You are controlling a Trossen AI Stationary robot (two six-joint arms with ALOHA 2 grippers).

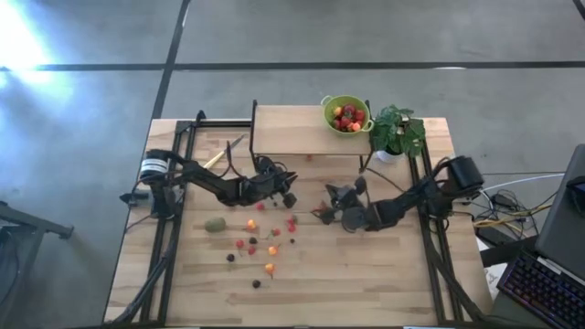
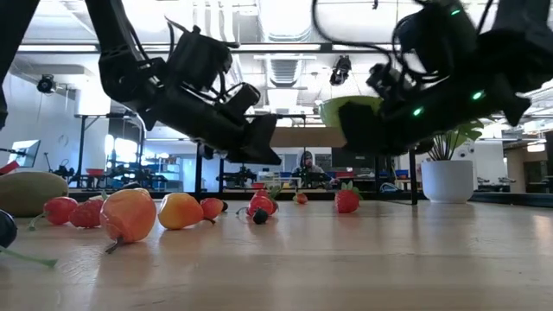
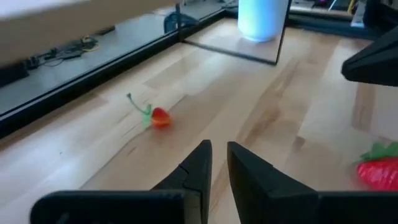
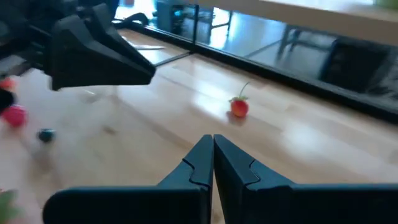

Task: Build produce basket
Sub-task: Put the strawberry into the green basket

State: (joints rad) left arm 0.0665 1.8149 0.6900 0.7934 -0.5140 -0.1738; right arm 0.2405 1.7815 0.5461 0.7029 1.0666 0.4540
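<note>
Two dark arms are meeting over the middle of the table [image 1: 366, 274] in the high view. Left end effector [image 1: 289, 188] is hovering just left of centre, its fingers [image 3: 198, 167] standing narrow with a slim gap between them and gripping nothing. Right end effector [image 1: 323, 214] is sitting just right of centre, its fingers [image 4: 200, 163] pressed fully together, also empty.

Produce basket [image 1: 345, 114] is resting at the upper centre-right of the frame on a raised shelf [image 1: 283, 128], already carrying several red and orange pieces. Potted plant [image 1: 397, 133] is standing just to its right.

Loose produce [image 1: 251, 225] is lying scattered across the lower-left-centre of the table: small red, orange and dark berries, with the oval kiwi-like fruit [image 1: 215, 224] at the left edge of the scatter. One red berry [image 3: 160, 117] with a green stem is lying on the wood ahead of the left fingers, apart from them; a strawberry-like piece [image 3: 378, 171] is showing at that view's lower right.

Yellow-handled knife [image 1: 219, 153] is lying at upper left of the table.
</note>
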